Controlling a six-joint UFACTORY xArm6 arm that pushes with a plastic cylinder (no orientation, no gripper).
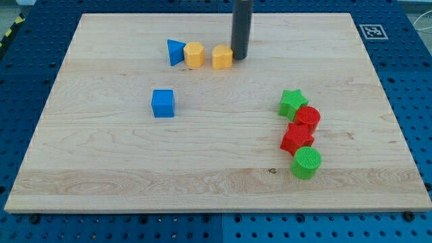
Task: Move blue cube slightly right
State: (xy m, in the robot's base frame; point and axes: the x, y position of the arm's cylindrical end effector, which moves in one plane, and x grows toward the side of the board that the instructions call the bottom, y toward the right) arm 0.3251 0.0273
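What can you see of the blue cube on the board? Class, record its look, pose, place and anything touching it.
The blue cube is a small, solid-looking block, bright blue, seemingly plastic, with a lighter top face and darker front. It sits flat and upright on the wooden board, left of the view's centre, alone: nothing touches it. The blue triangular block lies toward the view's top. My tip is far off, up and to the view's right, beside a yellow block.

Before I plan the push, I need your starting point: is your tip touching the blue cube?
Apart. The camera view shows my tip near the view's top beside a yellow block, with bare board between it and the blue cube.
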